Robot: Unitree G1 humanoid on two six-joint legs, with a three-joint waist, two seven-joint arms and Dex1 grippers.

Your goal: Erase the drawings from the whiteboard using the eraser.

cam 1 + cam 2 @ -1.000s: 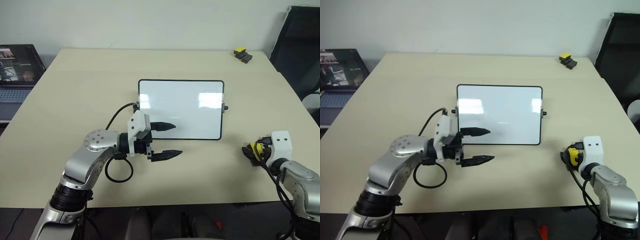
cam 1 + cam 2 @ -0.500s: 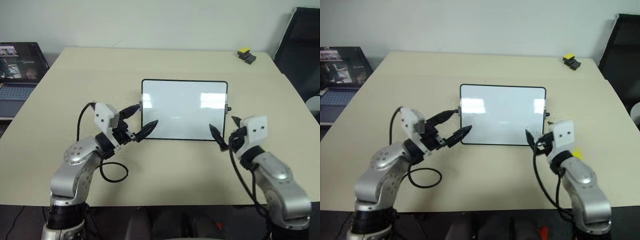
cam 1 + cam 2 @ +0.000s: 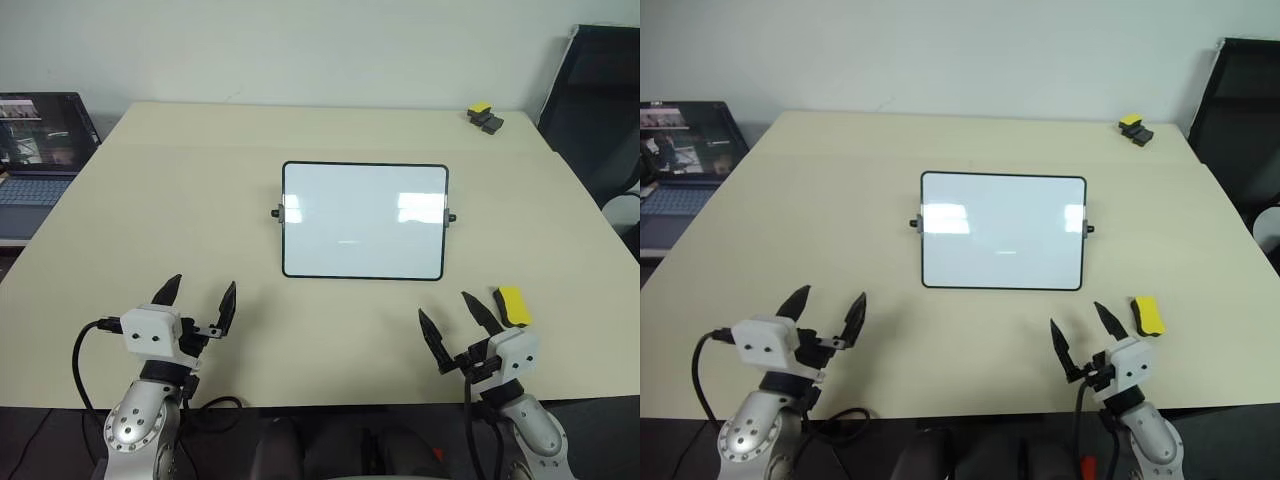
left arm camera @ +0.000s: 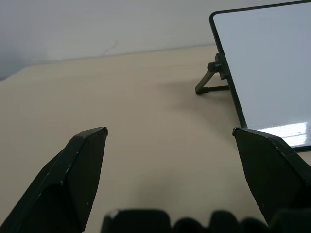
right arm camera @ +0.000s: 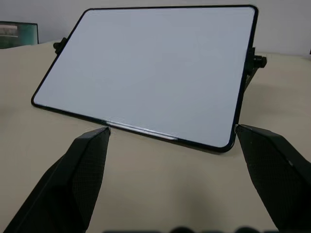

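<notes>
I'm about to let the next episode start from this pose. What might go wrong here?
1. The small yellow oblong eraser lies loose on the beige table close beside the open right gripper; an arm move may knock it.
2. The white black-framed whiteboard stands tilted on small legs, so a nudge might shift it.
3. The open left gripper sits near the table's front edge.

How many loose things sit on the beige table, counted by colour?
White: 1, the black-framed rectangular whiteboard
Yellow: 1, the small oblong yellow eraser
Black with yellow top: 1, the blocky object at the far corner
Total: 3
</notes>
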